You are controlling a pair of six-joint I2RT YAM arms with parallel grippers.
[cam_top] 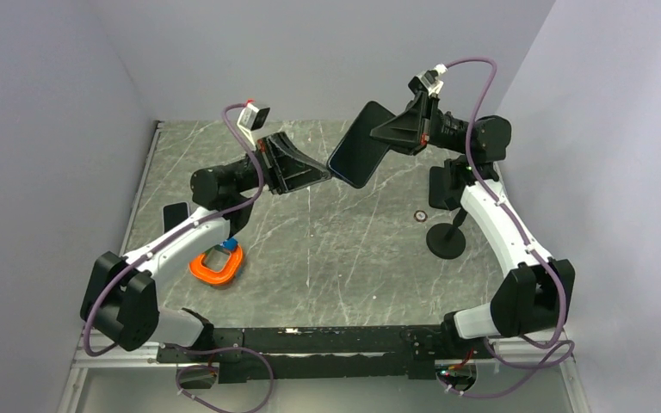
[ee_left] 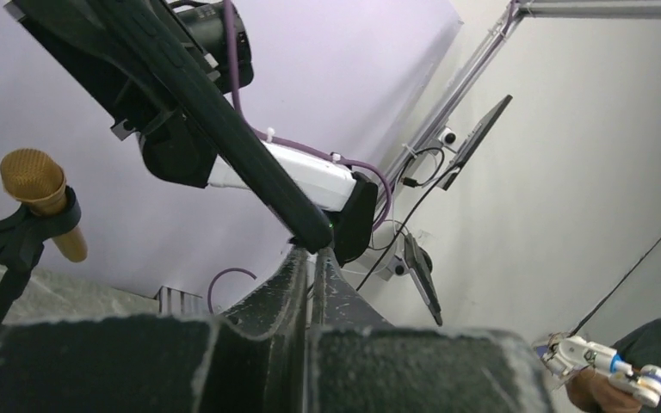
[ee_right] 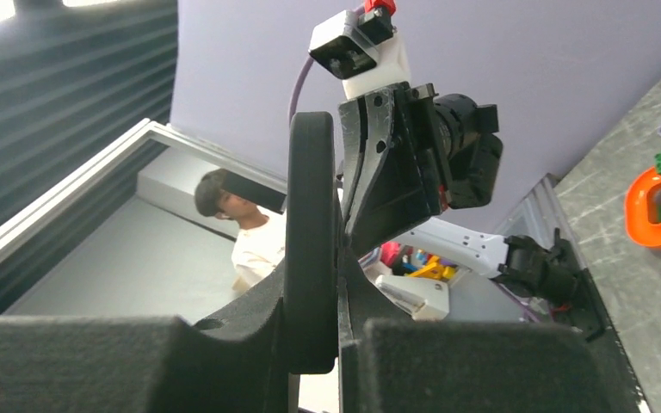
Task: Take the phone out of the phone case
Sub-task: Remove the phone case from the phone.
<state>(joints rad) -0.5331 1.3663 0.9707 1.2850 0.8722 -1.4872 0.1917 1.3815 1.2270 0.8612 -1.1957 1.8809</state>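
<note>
Phone (cam_top: 360, 144) held in the air above the grey marble tabletop (cam_top: 336, 249), between both arms.
The right tool (cam_top: 379, 133) is clamped on the tilted phone, with the phone case (ee_right: 310, 215) edge-on between its fingers. The left tool (cam_top: 324, 170) has its fingers drawn together, tips touching the phone's lower corner; whether they pinch the case I cannot tell. An orange toy (cam_top: 217, 267) lies by the left arm.
</note>
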